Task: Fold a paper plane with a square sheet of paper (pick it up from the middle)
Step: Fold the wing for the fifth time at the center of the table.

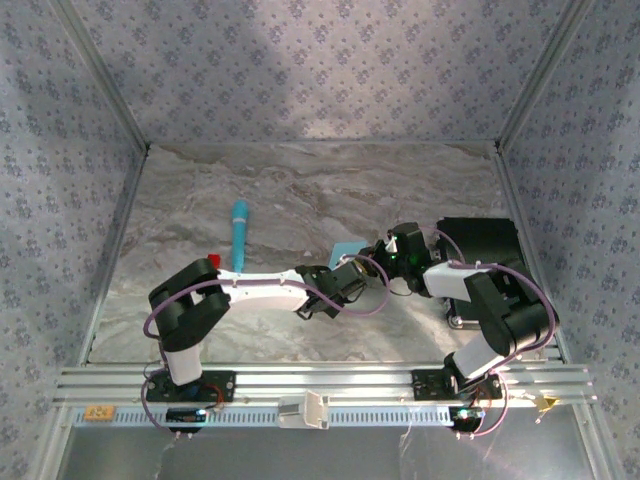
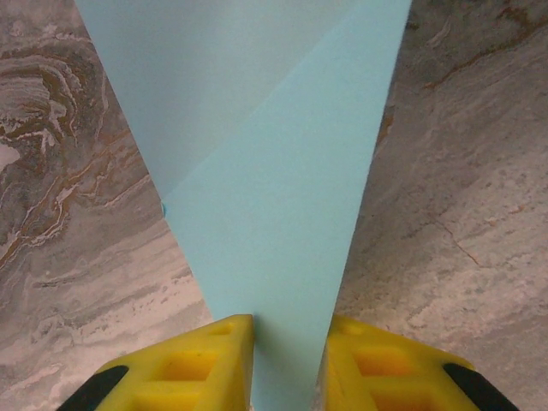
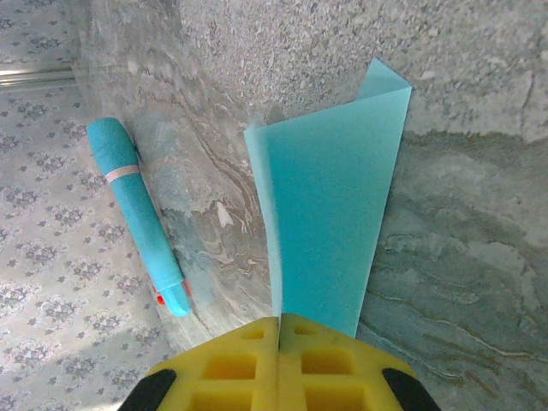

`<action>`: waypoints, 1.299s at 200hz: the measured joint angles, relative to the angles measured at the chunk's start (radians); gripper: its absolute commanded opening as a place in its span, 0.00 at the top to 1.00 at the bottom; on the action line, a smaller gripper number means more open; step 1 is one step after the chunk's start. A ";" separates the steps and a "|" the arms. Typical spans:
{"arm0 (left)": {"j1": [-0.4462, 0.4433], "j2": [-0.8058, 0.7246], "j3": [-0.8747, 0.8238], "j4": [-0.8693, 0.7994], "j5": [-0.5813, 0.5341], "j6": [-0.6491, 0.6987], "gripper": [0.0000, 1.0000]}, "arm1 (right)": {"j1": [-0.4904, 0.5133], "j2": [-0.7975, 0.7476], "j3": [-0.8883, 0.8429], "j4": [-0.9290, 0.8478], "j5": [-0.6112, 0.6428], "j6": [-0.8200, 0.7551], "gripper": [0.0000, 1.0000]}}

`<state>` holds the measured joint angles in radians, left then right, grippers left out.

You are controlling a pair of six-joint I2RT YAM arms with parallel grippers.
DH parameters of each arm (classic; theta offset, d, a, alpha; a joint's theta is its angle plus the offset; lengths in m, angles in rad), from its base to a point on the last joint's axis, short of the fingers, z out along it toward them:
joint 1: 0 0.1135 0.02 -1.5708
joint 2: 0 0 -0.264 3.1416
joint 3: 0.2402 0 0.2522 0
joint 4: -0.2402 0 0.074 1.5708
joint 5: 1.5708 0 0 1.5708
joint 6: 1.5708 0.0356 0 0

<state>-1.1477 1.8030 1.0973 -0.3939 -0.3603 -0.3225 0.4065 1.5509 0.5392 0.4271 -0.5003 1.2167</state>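
Judging the paper [image 3: 330, 214] light, limp and best pinched at an edge, we saw the right fingers [image 3: 231, 364] shut on it and the left fingers [image 2: 201, 364] slightly apart astride its narrow end.

Matt smooth paper sheet [image 2: 282, 223]; polished marble-look table [image 2: 462, 240].

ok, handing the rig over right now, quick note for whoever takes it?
Right gripper: shut on the sheet of paper, held mid-table between the two arms.
Left gripper: fingers either side of the paper's narrow end, gap showing; grip unclear.
Turquoise stick: lying on the table, apart from both grippers.
Done: sheet picked up, one diagonal fold visible.
To do: remaining folds; no plane shape yet.
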 measured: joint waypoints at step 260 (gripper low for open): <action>0.000 0.000 0.000 0.012 0.010 -0.002 0.97 | -0.003 -0.027 0.000 -0.019 0.008 -0.002 0.87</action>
<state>-1.1473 1.8030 1.0969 -0.3817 -0.3504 -0.3244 0.4038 1.5242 0.5392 0.4080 -0.4923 1.2148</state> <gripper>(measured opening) 0.047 0.083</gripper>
